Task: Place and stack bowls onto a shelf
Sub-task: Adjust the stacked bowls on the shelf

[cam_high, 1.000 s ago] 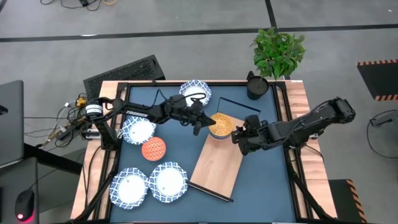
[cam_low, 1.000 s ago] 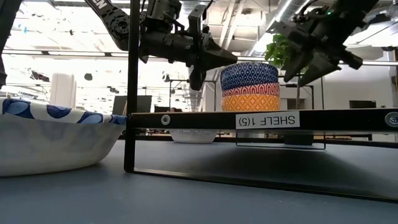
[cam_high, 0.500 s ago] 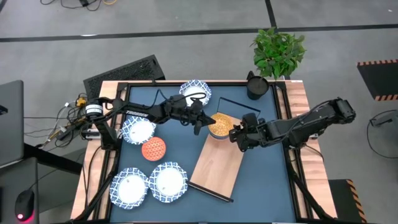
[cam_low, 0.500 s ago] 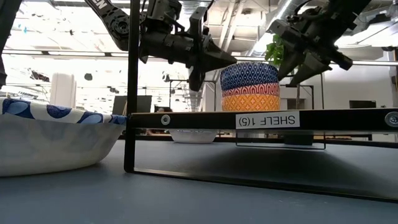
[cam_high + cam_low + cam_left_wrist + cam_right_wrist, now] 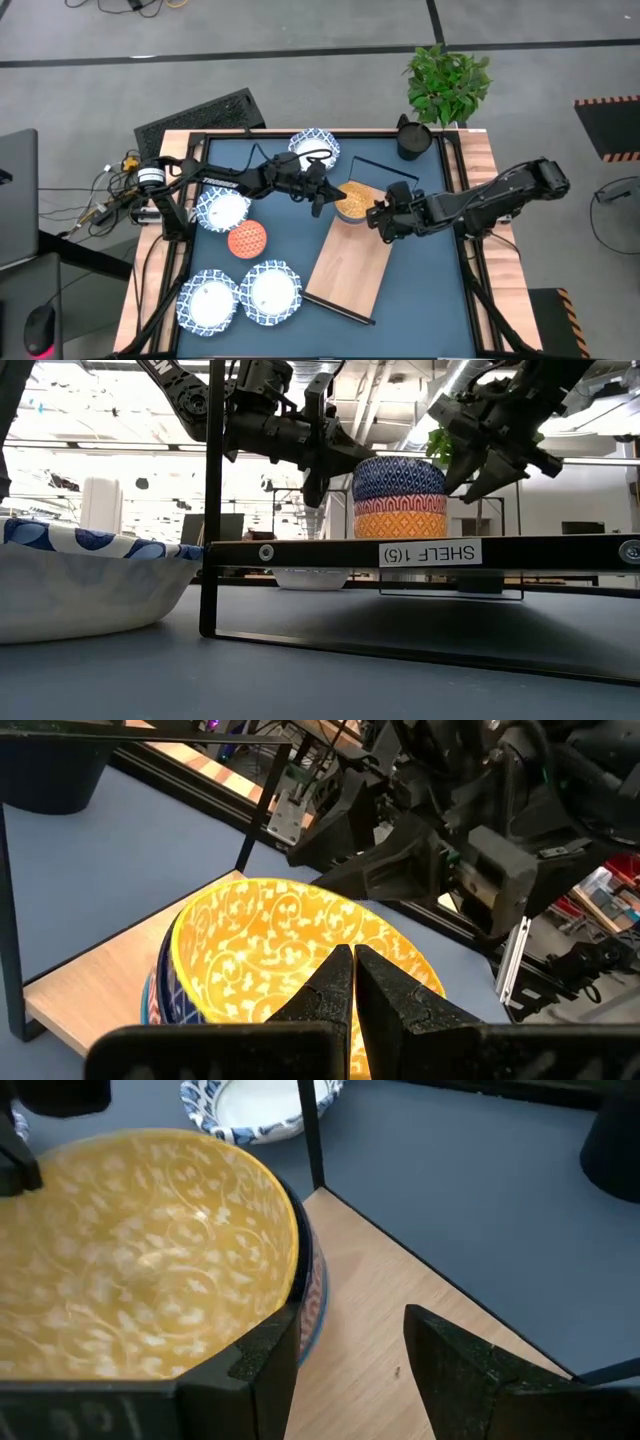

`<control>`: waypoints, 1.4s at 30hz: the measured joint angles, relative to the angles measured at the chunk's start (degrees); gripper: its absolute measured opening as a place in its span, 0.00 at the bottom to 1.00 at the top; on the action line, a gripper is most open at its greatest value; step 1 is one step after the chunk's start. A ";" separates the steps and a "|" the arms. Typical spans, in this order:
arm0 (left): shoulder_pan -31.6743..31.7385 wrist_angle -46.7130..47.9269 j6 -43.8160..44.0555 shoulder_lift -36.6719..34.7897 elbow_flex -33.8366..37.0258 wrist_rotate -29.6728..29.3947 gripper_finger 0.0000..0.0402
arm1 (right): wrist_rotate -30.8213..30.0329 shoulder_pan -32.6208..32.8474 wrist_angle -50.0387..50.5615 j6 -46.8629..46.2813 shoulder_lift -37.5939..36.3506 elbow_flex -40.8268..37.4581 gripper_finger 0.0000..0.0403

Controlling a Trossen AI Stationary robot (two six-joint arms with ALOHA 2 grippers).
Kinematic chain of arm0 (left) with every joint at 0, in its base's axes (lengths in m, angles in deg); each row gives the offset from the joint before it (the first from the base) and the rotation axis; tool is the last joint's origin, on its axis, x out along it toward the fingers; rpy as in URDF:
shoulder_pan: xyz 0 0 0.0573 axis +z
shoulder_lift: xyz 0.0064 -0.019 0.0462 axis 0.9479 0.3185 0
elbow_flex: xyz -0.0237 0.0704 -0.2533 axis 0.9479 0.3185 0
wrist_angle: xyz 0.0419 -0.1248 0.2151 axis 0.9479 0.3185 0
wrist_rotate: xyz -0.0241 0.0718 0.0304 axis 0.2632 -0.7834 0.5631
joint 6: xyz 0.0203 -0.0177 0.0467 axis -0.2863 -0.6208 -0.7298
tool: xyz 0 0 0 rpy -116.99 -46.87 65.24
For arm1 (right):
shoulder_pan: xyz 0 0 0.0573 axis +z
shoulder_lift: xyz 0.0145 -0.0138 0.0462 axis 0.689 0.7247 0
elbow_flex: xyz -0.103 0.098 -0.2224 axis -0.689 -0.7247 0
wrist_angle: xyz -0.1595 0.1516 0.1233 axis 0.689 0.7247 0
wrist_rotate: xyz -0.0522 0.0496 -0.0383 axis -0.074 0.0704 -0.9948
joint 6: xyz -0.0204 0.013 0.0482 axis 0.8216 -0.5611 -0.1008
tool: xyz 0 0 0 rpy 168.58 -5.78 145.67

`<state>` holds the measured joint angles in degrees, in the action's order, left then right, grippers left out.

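Three small bowls stand nested on the far end of the shelf (image 5: pixel 345 270): blue over red over orange in the low view (image 5: pixel 400 500), yellow inside from above (image 5: pixel 352 200). My left gripper (image 5: pixel 318 205) is shut and hovers at the stack's left rim, its tips (image 5: pixel 353 960) over the yellow inside (image 5: pixel 280 945). My right gripper (image 5: pixel 375 215) is open at the stack's right side. One finger (image 5: pixel 265 1365) is at the rim (image 5: pixel 140 1250) and the other (image 5: pixel 460 1370) is over the board (image 5: pixel 400 1310). It holds nothing.
White blue-rimmed bowls lie at the back (image 5: pixel 315 148), the left (image 5: pixel 222 208) and the front left (image 5: pixel 208 300) (image 5: pixel 270 292). A small orange bowl (image 5: pixel 247 240) sits between them. A dark pot (image 5: pixel 412 138) and a plant (image 5: pixel 448 85) are at the back right.
My right gripper has moved left, up to the bowl stack, still open. The left arm has stayed where it was.
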<state>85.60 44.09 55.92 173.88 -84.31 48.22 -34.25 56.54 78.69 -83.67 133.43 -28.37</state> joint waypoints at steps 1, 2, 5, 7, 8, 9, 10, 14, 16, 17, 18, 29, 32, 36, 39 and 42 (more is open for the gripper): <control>0.00 -0.01 -0.01 0.00 -0.01 -0.03 0.00 | 0.29 -0.02 -0.14 -0.17 0.40 0.00 0.51; 0.00 0.01 -0.01 0.00 -0.01 -0.04 0.00 | 0.38 -0.04 -0.33 -0.30 0.93 0.02 0.51; -0.12 -0.07 -0.02 0.00 0.01 -0.08 0.00 | 0.63 -0.01 -1.12 -0.72 2.20 0.03 0.51; -0.37 0.03 -0.23 0.00 0.01 -0.14 0.00 | 0.98 -0.03 -1.44 -0.51 2.35 0.00 0.51; -0.52 0.23 -0.25 0.00 -0.01 -0.21 0.00 | 1.14 -0.04 -1.56 -0.48 2.31 0.00 0.51; -0.69 0.57 -0.35 0.01 -0.01 -0.57 0.00 | 1.13 -0.02 -1.56 -0.47 2.31 0.00 0.51; -0.83 0.92 -0.71 0.02 -0.01 -0.68 0.00 | 1.13 -0.04 -1.55 -0.45 2.31 0.00 0.51; -1.38 2.61 -1.89 0.04 -0.01 -1.77 0.00 | 1.19 -0.04 -1.55 -0.44 1.45 0.04 0.51; -1.40 2.60 -1.92 0.04 0.00 -1.88 0.00 | 1.21 -0.03 -1.35 -0.31 1.31 0.01 0.51; -1.38 2.32 -1.92 0.04 -0.01 -1.87 0.00 | 1.24 -0.03 -1.35 -0.26 1.13 -0.02 0.51; -1.34 2.03 -1.83 0.04 0.00 -1.89 0.00 | 1.19 -0.02 -1.54 -0.26 0.95 -0.01 0.51; 0.10 -0.75 -0.76 0.07 -0.01 -1.39 0.00 | -1.20 -0.02 -1.06 1.00 -2.38 1.02 0.51; 0.71 -1.60 -0.71 0.04 -0.01 -1.41 0.00 | -3.73 -0.42 -2.27 1.91 -3.17 1.01 0.51; 1.69 -1.49 -0.49 -0.17 -0.01 -1.25 0.00 | -4.26 -2.14 -5.49 6.26 -3.62 0.99 0.51; 2.29 -1.41 0.06 -0.17 -0.01 -0.58 0.00 | -2.80 -3.54 -7.56 10.11 -3.53 0.96 0.51; 2.49 -1.34 0.60 -0.17 -0.01 -0.49 0.00 | -2.26 -4.36 -7.55 10.73 -3.54 1.01 0.51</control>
<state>88.09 42.75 56.52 173.70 -84.32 47.73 -36.51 52.19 71.14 -72.95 129.89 -27.37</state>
